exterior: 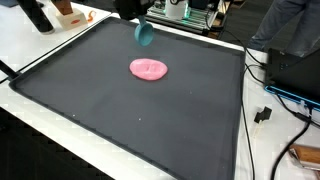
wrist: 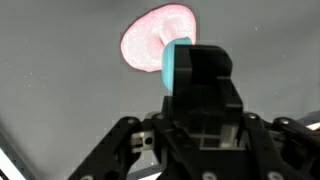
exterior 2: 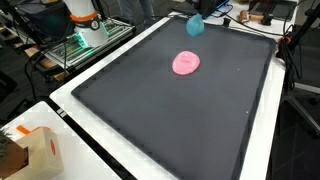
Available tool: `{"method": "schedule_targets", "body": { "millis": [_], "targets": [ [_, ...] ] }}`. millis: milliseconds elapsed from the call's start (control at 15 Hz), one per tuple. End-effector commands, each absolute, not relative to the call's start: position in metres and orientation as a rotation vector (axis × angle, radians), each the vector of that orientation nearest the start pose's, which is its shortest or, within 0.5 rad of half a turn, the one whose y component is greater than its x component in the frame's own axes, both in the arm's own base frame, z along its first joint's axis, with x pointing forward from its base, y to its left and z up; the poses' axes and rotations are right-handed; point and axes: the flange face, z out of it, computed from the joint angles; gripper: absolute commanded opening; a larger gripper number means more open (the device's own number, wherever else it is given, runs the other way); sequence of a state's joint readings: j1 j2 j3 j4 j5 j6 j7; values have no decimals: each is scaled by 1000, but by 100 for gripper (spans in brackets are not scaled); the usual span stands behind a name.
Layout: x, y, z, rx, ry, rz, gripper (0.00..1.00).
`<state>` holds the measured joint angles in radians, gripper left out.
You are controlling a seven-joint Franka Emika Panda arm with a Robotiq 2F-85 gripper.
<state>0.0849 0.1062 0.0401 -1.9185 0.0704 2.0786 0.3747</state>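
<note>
My gripper (exterior: 137,22) hangs over the far edge of a black mat (exterior: 120,120) and is shut on a small teal object (exterior: 144,36), held above the mat. The teal object also shows in an exterior view (exterior 2: 195,26), where the gripper itself is mostly out of frame. A flat pink object (exterior: 148,69) lies on the mat a short way in front of the gripper, also seen in an exterior view (exterior 2: 186,63). In the wrist view the teal object (wrist: 177,66) sits between the fingers (wrist: 196,72), with the pink object (wrist: 152,38) on the mat beyond it.
The mat (exterior 2: 170,120) covers a white table (exterior: 40,45). A cardboard box (exterior 2: 33,152) stands at a table corner. Cables and a plug (exterior: 264,115) lie off the mat's side. Equipment racks (exterior 2: 85,30) stand beyond the table.
</note>
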Motion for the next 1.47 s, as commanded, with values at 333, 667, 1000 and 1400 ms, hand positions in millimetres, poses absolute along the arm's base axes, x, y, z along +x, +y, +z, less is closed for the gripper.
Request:
{"method": "schedule_targets", "body": {
  "millis": [333, 667, 1000, 1400],
  "targets": [
    [584, 83, 442, -3068, 437, -49, 50],
    [584, 83, 442, -3068, 437, -49, 50],
    [593, 54, 445, -2936, 472, -34, 25],
    [601, -10, 445, -2783, 191, -133, 25]
  ]
}}
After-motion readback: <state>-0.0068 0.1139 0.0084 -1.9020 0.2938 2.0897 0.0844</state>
